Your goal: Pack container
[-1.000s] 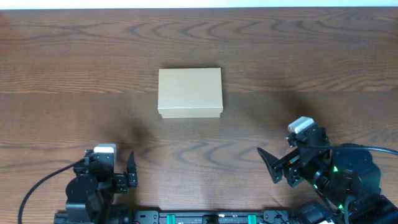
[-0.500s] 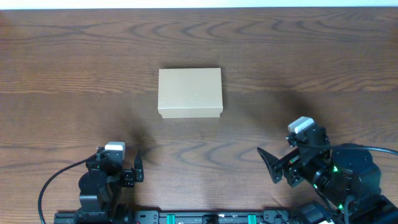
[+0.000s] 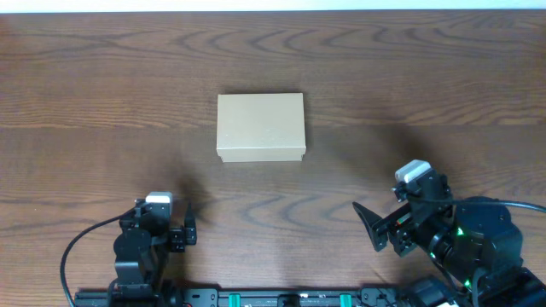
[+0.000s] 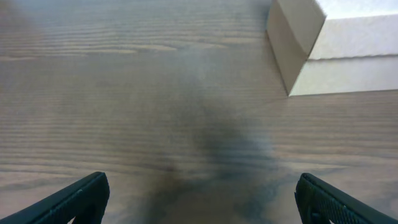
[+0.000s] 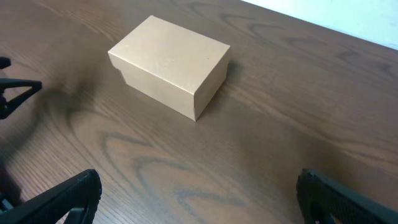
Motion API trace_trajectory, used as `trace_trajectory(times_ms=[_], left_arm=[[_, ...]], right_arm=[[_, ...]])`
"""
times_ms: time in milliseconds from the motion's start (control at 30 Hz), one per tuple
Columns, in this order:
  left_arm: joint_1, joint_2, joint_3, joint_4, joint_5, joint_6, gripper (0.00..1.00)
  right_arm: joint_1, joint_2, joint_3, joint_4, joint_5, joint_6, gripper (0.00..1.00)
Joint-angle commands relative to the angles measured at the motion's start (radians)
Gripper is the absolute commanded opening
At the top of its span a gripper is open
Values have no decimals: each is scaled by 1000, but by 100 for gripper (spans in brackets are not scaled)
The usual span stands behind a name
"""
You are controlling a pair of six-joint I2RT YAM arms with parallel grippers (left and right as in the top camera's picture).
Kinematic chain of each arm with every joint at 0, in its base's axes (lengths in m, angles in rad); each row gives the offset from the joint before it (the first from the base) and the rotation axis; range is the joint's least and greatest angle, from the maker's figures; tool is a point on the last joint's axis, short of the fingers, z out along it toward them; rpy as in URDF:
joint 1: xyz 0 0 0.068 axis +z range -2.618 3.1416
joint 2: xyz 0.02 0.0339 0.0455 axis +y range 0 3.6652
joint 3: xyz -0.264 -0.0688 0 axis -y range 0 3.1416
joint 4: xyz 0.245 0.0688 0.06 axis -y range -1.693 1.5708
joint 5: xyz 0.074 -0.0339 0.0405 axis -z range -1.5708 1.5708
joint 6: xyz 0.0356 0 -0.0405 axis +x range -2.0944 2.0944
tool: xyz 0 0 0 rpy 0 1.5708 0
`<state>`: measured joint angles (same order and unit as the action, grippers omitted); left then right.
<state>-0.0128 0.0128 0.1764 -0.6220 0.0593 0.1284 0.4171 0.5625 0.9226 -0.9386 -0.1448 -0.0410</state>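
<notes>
The container is a tan cardboard box with its lid shut, lying on the wooden table at centre. It shows at the upper right of the left wrist view and at the upper middle of the right wrist view. My left gripper is open and empty near the front edge, left of centre, well short of the box. My right gripper is open and empty at the front right, apart from the box. Only bare wood lies between the fingers of the left gripper and the right gripper.
The dark wooden table stretches all around the box. A pale strip runs along its far edge. Cables run from both arm bases at the front.
The left arm has shifted a little to the right and turned toward the box. The right arm and the box have not moved.
</notes>
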Motion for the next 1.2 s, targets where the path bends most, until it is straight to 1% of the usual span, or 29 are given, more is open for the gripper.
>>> trace_trajectory(times_ms=[0, 133, 767, 900, 1000, 1167], left_arm=[[8, -10, -22, 16, -18, 7, 95], [8, -10, -23, 26, -18, 22, 96], [8, -9, -22, 23, -18, 22, 95], [8, -9, -22, 23, -18, 22, 95], [8, -9, -22, 23, -18, 22, 96], [8, -9, -22, 23, -18, 22, 96]], right_arm=[[-6, 0, -2, 0, -1, -5, 99], [-6, 0, -2, 0, -1, -5, 99], [-6, 0, -2, -2, -1, -5, 99], [-11, -25, -9, -74, 40, -6, 99], [-21, -72, -61, -70, 123, 36, 99], [-61, -206, -238, -3, 145, 37, 99]])
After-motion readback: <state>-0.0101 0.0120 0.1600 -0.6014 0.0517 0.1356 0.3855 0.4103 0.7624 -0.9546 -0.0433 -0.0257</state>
